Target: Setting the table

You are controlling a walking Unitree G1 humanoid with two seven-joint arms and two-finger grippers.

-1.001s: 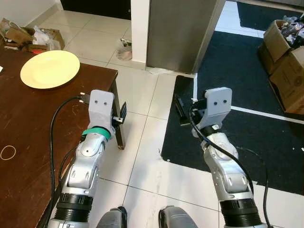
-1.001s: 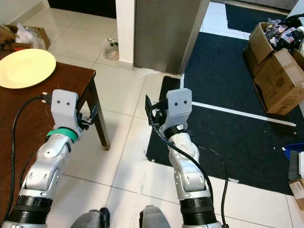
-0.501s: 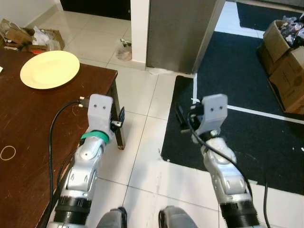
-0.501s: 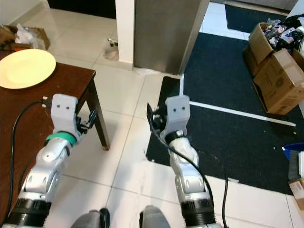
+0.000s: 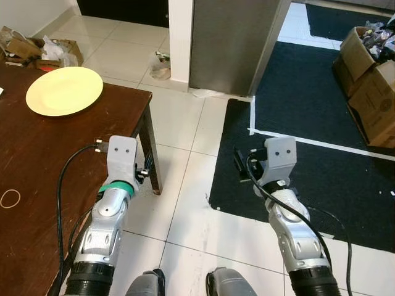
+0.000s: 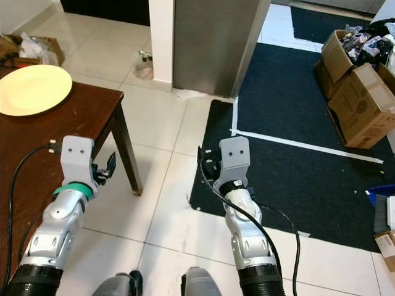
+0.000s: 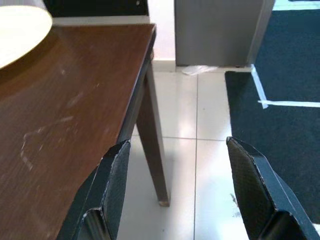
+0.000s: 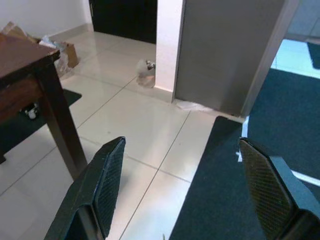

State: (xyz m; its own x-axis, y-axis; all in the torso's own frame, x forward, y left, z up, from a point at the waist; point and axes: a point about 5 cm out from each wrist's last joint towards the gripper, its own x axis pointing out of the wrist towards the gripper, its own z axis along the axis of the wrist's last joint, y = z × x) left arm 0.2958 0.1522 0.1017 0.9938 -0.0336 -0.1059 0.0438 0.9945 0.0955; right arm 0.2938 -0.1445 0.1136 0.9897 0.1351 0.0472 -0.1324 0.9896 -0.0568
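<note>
Both arms have drawn back toward the robot's body over the last second, so each gripper now sits lower and nearer in the head views. The left gripper [image 5: 143, 174] hangs at the right edge of the dark brown table [image 5: 37, 160], beside the table leg [image 5: 150, 157], its two black fingers [image 7: 116, 185] spread wide and holding nothing. The right gripper [image 5: 242, 168] hovers over the edge of the dark rug [image 5: 308, 123], fingers [image 8: 107, 182] also spread wide and empty.

A yellow plate [image 5: 64, 90] lies on the far part of the table, well apart from both grippers, in the same place as before, with nothing on it. A rubber band [image 5: 10, 198] lies near the table's left side. Open cardboard boxes [image 6: 355, 92], stuffed with mixed items too small to identify, stand at the far right on the rug.
</note>
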